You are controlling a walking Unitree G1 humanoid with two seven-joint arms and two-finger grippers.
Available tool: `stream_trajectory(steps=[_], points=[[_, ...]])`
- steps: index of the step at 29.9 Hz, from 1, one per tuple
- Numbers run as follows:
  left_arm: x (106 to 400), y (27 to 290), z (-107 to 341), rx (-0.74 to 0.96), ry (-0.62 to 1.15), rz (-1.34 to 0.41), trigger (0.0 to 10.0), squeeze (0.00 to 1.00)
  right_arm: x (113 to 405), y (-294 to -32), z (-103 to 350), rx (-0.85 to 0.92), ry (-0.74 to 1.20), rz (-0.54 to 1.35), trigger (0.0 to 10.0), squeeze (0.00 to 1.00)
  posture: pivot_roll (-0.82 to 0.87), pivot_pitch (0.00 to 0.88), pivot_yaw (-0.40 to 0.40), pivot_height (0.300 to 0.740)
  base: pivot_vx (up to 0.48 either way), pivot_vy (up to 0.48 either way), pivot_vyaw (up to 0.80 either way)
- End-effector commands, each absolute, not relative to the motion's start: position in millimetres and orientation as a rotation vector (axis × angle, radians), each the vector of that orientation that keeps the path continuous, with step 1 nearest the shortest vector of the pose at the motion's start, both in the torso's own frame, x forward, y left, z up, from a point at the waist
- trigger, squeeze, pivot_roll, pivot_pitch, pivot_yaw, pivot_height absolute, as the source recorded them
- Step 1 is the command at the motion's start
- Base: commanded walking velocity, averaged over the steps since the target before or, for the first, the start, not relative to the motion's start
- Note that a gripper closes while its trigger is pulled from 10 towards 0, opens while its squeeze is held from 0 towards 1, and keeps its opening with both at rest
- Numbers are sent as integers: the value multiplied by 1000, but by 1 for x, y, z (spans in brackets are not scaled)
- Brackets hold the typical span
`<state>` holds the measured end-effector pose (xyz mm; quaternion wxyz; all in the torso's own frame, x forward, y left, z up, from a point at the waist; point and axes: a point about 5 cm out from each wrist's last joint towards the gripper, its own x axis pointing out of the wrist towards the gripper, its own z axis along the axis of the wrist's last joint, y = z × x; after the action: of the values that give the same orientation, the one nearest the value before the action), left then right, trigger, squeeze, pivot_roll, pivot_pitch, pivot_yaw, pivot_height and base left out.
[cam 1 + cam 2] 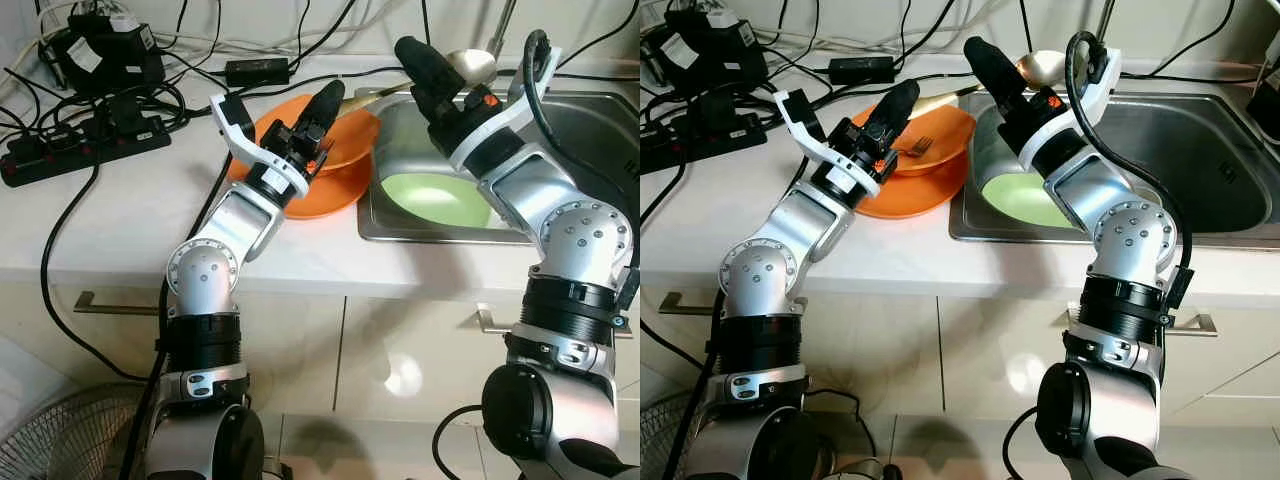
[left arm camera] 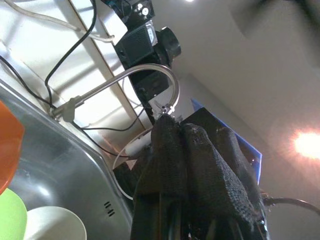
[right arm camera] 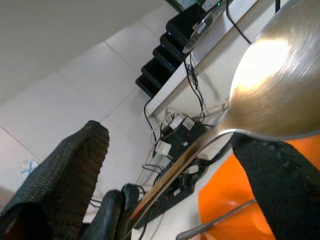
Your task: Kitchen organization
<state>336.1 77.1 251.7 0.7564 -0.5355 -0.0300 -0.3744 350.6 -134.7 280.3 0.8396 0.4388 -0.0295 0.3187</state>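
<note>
The white table [image 1: 130, 215] carries an orange bowl [image 1: 345, 135] nested on an orange plate [image 1: 320, 195], just beside the left rim of a stainless steel sink [image 1: 600, 120]. A metal fork [image 1: 918, 147] lies inside the bowl. A light green plate [image 1: 435, 197] rests flat on the sink floor; in the left wrist view a white bowl [image 2: 55, 224] sits beside it, and the curved faucet [image 2: 125, 80] rises behind the basin.

A ladle [image 1: 470, 65], polished steel with a rounded reflective bowl and a long, slim, brass-toned handle, is held in the air above the sink's rear left corner. Its bowl sits at 12 o'clock from the green plate, and its handle runs toward 9 o'clock, over the rim of the orange bowl.

The left claw [image 1: 328, 100] is raised above the orange bowl, tilted toward 1 o'clock. Its two black fingers [image 2: 200, 170] are pressed together with the end of the ladle's handle between them.

The right claw [image 1: 415, 55] is over the sink's left rear corner, pointing toward 11 o'clock. Its fingers are spread wide. In the right wrist view the ladle handle passes between the two fingers [image 3: 65, 170]; contact with either finger cannot be confirmed.

At 10 o'clock on the table lie a black power strip [image 1: 85, 145], power adapters and tangled black cables [image 1: 60, 260]. A fan [image 1: 50, 445] stands on the floor at lower left.
</note>
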Motion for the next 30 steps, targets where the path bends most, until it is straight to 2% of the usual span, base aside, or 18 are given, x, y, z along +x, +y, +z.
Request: stream_trajectory(steps=[1,2,30], points=[[329,65,251,-1216,-65,-861,0,0,352,-137,288,942,-90,670,627,0,-21,42,17,740,0,0,0],[330,66,250,-1218,-61,-857,0,0,352,-138,289,952,-101,667,0,0,-21,42,17,740,0,0,0],[330,64,247,-1197,-33,-855,0,0,355,-141,287,959,-100,629,0,0,-22,43,21,740,0,0,0]])
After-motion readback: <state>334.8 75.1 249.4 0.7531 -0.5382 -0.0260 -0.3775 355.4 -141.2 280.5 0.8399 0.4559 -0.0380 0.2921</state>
